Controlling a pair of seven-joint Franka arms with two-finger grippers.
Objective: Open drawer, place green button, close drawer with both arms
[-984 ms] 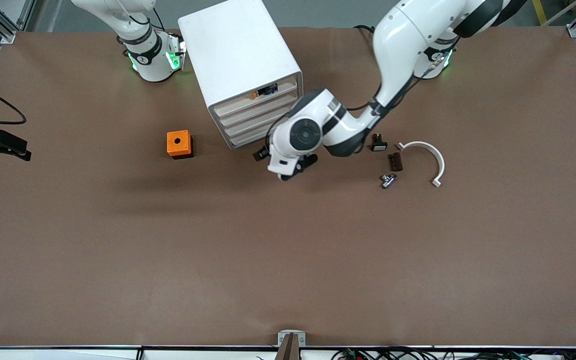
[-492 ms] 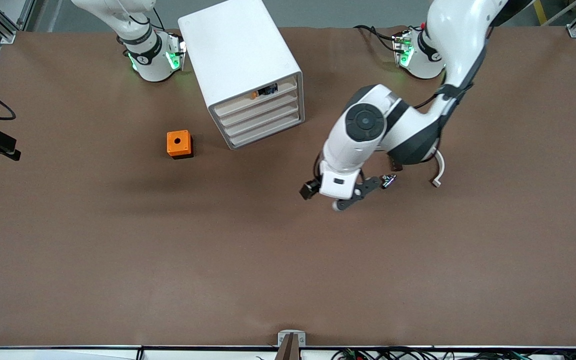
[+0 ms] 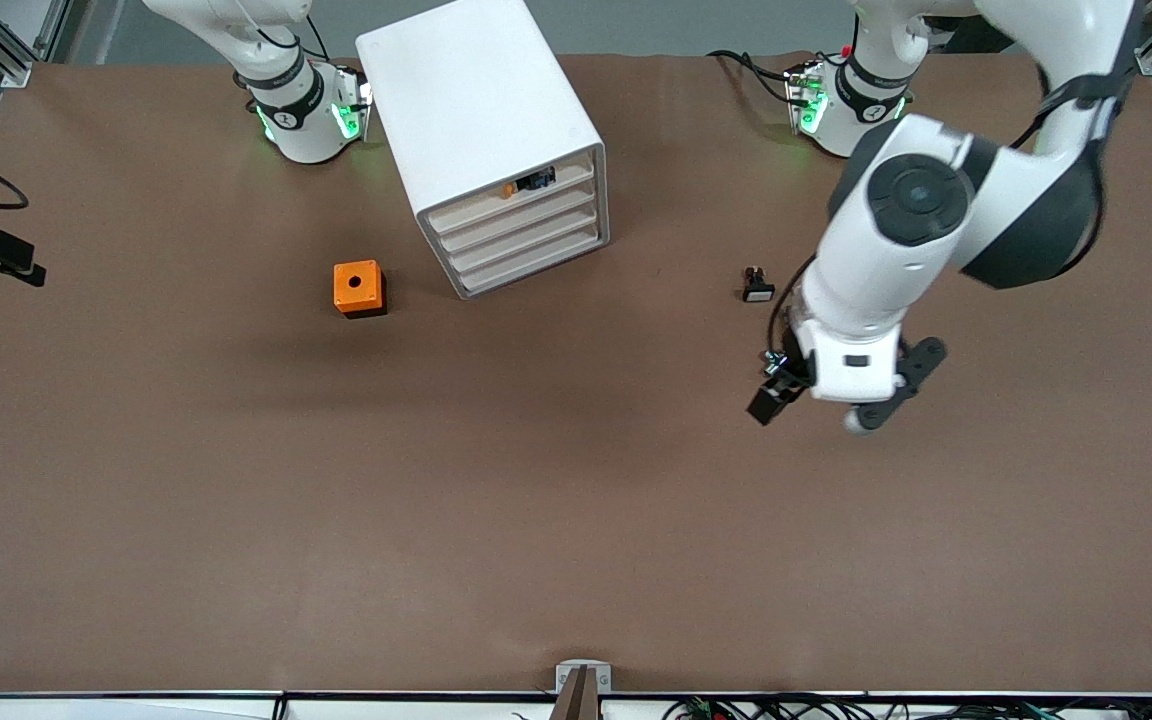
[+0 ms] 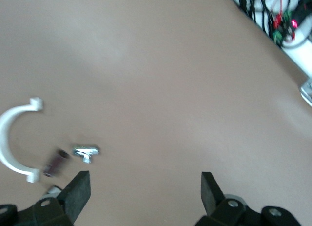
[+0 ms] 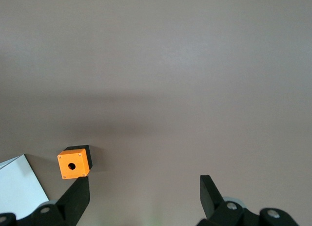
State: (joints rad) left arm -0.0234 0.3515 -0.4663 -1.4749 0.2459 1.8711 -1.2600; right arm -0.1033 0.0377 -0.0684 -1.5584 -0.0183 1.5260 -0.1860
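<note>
Both grippers are being held with fingers spread; the left gripper [image 4: 145,184] is being swung from the cabinet [image 3: 476,110] to the small parts toward the worktop's [image 3: 576,520] left-arm end, while the right gripper [image 5: 144,187] is being kept waiting over the right-arm edge. No pickup of the green button, seemingly the blurred dark piece [image 4: 55,162] beside the white clip [image 4: 10,138], is being prepared, and no drawer [image 3: 511,195] is visibly pulled out.

**Orange box under an open right gripper**

The right gripper [image 5: 145,196] hangs above the brown table [image 5: 195,65], and its two black fingers [image 5: 78,196] stand wide apart with nothing between them. Below lies an orange box [image 5: 73,163] with a round hole on top. Near it shows a corner of the white cabinet [image 5: 17,189].
</note>
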